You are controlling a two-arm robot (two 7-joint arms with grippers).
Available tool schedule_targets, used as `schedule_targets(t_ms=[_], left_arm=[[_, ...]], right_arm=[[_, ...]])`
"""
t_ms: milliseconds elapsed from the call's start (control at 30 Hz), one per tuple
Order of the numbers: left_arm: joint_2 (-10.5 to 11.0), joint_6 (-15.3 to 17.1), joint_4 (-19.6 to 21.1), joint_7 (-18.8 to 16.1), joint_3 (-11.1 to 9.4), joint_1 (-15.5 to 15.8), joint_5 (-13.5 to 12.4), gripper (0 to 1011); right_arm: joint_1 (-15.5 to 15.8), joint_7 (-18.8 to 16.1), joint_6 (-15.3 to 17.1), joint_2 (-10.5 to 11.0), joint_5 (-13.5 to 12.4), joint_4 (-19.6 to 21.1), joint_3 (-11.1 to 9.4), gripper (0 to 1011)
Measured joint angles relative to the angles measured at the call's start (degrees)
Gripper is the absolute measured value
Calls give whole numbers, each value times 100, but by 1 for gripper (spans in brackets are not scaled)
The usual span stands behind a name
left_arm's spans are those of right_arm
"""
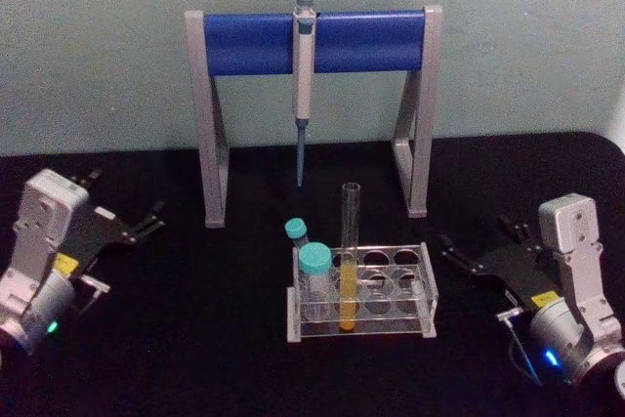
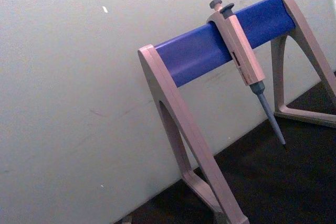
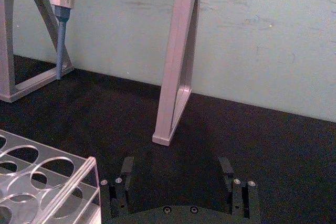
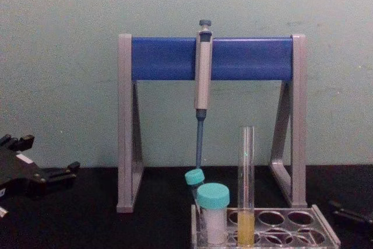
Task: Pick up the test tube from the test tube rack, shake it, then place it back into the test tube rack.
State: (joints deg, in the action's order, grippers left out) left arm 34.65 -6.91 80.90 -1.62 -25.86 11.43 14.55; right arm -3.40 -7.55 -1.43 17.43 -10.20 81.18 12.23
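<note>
The test tube stands upright in the test tube rack, a clear plastic rack at the table's front middle. It is a long clear glass tube with yellow liquid in its lower part. The chest view shows the test tube rising well above the rack. My left gripper rests open at the far left, away from the rack. On the right, just beside the rack, my right gripper is open and empty. In the right wrist view its fingers spread wide beside the rack's corner.
Two teal-capped tubes stand in the rack's left holes, next to the test tube. Behind the rack, a grey-and-blue pipette stand holds a hanging pipette, whose tip points down. The table is black, with a pale wall close behind.
</note>
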Motion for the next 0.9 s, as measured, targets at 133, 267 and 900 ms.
schedule_targets(t_ms=[133, 267, 900], left_arm=[[0, 0, 0, 0, 0, 0, -1, 1002], [0, 0, 0, 0, 0, 0, 0, 1001], [0, 0, 0, 0, 0, 0, 0, 1001]], right_arm=[[1, 2, -2, 2, -1, 1, 2, 1000], [3, 5, -4, 4, -3, 4, 3, 1000], [4, 7, -7, 6, -10, 6, 2, 1000]])
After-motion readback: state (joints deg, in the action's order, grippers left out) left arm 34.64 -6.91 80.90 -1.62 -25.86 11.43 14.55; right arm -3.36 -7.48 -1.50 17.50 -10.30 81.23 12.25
